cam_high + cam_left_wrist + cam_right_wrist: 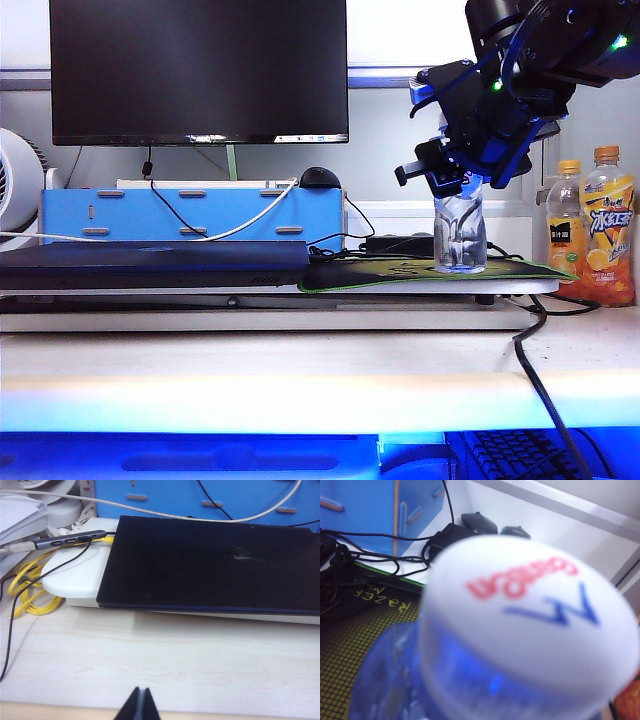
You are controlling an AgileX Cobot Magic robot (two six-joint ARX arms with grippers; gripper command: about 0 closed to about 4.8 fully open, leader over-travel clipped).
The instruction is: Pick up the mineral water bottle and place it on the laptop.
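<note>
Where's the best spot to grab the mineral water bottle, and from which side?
Probably the neck just under the white cap, from the side: the mineral water bottle stands upright on the mouse pad, and the right tool is already around its top.

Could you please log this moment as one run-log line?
right gripper: around mineral water bottle top, on mouse pad | left gripper: shut, idle | laptop: bare

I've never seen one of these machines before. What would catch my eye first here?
Probably the right gripper, a dark claw reaching sideways around the top of the clear mineral water bottle, which stands on the green-edged mouse pad at the right of the desk. To the left lies the flat dark laptop, beneath a big black monitor. The left gripper waits shut over the pale desk near the laptop's front edge.
</note>
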